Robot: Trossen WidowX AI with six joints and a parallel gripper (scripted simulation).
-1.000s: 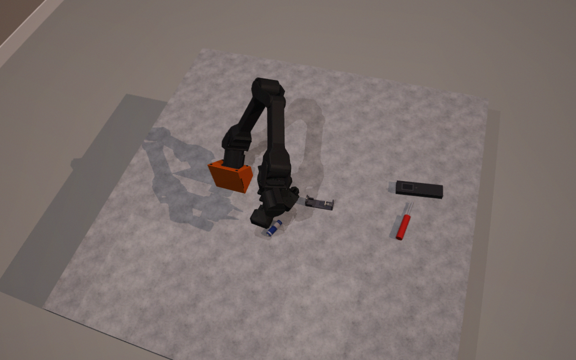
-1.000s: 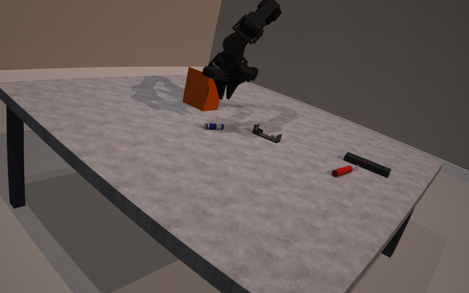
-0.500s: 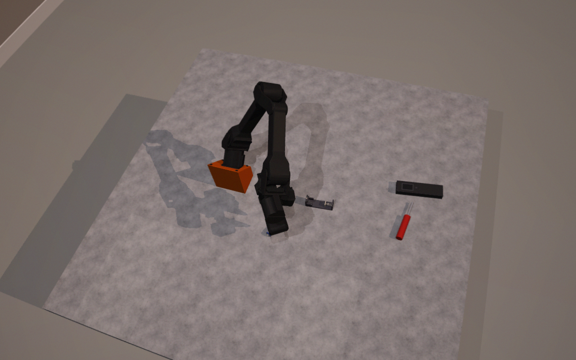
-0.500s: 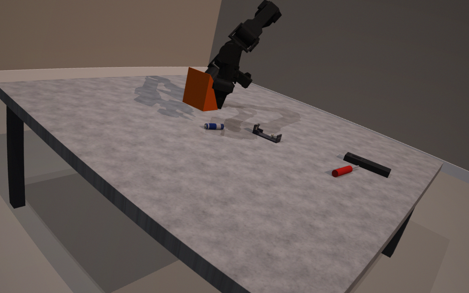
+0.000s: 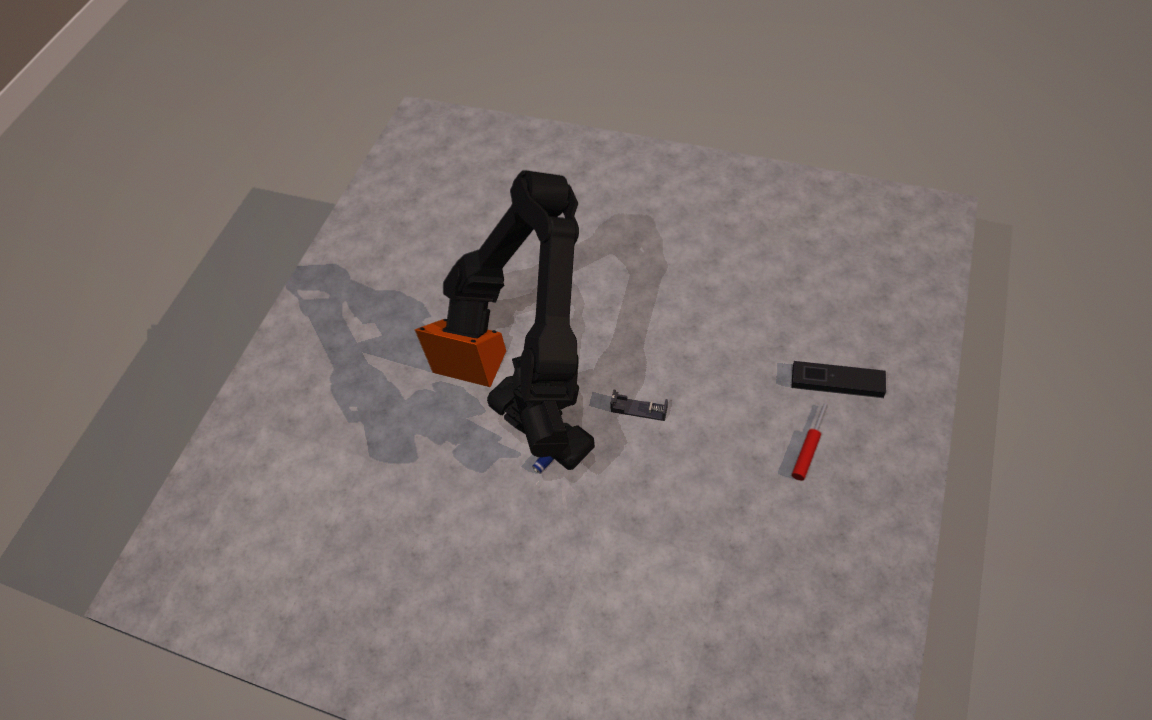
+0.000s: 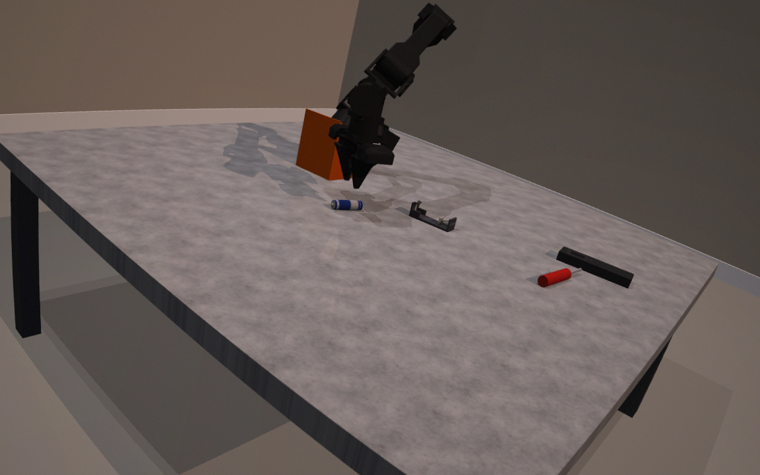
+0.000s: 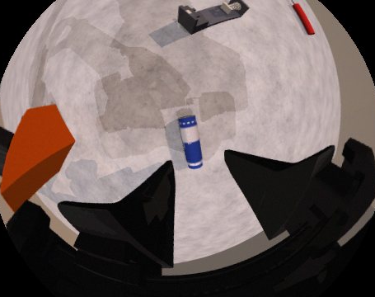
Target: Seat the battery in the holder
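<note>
A blue and white battery point(image 5: 542, 464) point(image 6: 346, 204) point(image 7: 190, 141) lies on its side on the table, partly hidden by the arm in the top view. A black holder point(image 5: 639, 409) point(image 6: 431, 220) point(image 7: 213, 17) stands empty on the table, to the right of the battery in the top and exterior views; its spring shows at the end farther from the battery. My gripper point(image 6: 351, 181) point(image 7: 199, 160) is open and empty, above the table and the battery. In the wrist view the battery lies beyond the fingertips, its length pointing roughly between them. The fingertips are hidden in the top view.
A red-handled tool point(image 5: 806, 454) point(image 6: 554, 277) point(image 7: 303, 19) with thin metal prongs lies at the right, near a black box-shaped device point(image 5: 857, 380) point(image 6: 595, 267). The orange block point(image 5: 462, 356) point(image 6: 315, 146) point(image 7: 35, 144) under the arm's base stands left of the gripper.
</note>
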